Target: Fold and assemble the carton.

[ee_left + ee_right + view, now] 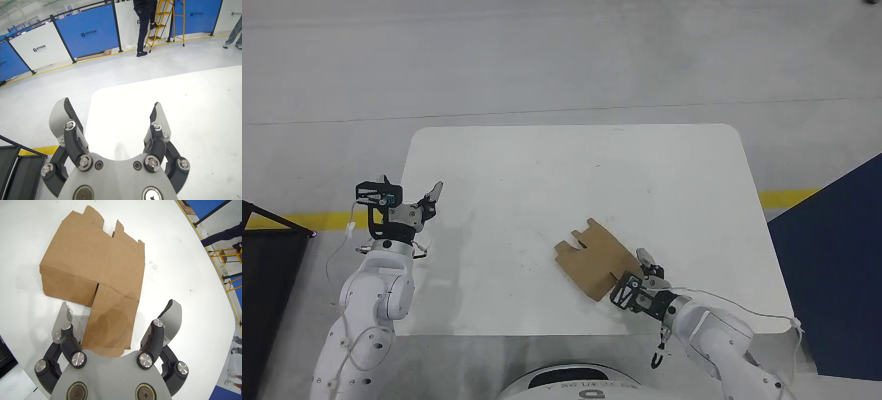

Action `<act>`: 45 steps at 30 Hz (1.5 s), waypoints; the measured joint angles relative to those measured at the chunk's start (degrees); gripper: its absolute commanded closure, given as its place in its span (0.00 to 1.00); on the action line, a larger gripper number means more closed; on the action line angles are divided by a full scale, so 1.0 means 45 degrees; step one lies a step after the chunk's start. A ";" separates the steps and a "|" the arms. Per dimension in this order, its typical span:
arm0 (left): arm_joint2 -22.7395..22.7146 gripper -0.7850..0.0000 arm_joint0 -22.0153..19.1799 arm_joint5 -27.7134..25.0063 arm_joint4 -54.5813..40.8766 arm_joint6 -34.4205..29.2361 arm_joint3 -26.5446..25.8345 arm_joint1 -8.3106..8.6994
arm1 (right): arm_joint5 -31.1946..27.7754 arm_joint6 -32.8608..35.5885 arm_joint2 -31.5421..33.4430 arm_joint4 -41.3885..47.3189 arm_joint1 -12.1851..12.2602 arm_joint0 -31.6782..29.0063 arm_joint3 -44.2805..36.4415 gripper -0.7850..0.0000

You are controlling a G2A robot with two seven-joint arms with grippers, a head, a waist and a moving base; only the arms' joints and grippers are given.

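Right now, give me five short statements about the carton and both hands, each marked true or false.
1. The flat brown cardboard carton lies on the white table. True.
2. The left hand is shut on the carton. False: it is open and holds nothing, at the table's edge, apart from the carton.
3. The right hand is open, with one carton flap between its fingers. True.
4. The carton stands assembled as a box. False: it lies flattened, its flaps spread out.
5. The carton lies nearer the left hand than the right. False: it lies right by the right hand.
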 measured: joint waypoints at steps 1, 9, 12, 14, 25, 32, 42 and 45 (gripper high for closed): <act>0.0000 0.00 0.0000 0.0000 0.0000 0.0000 0.0000 0.0000 | 0.0066 0.0025 -0.0028 -0.0110 0.0004 -0.0005 -0.0003 0.40; 0.0000 0.00 0.0000 0.0000 0.0000 0.0000 0.0000 0.0000 | 0.0323 0.0306 -0.0022 -0.0478 0.0035 0.0034 0.0026 0.52; 0.0000 0.00 0.0000 0.0000 0.0000 0.0000 0.0000 0.0000 | 0.0342 0.0420 -0.0029 -0.0958 0.0067 0.0025 -0.0002 0.55; 0.0000 0.00 0.0000 0.0000 0.0000 0.0000 0.0000 0.0000 | 0.0446 0.0473 -0.0048 -0.1482 0.0093 0.0026 -0.0032 0.81; 0.0000 0.00 0.0000 0.0000 0.0000 0.0000 0.0000 0.0000 | 0.3392 0.0265 -0.0559 -0.6224 0.0162 0.0004 -0.0395 1.00; 0.0000 0.00 0.0000 0.0000 0.0000 0.0000 0.0000 0.0000 | 0.6942 0.0253 -0.0407 -0.9289 0.0121 -0.0068 -0.0664 1.00; 0.0000 0.00 0.0000 0.0000 0.0000 0.0000 0.0000 0.0000 | 0.8307 -0.0005 0.0100 -0.9395 0.0121 -0.0394 -0.0994 1.00; 0.0000 0.00 0.0000 0.0000 0.0000 0.0000 0.0000 0.0000 | 0.8309 -0.0004 0.0101 -0.9396 0.0121 -0.0394 -0.0994 1.00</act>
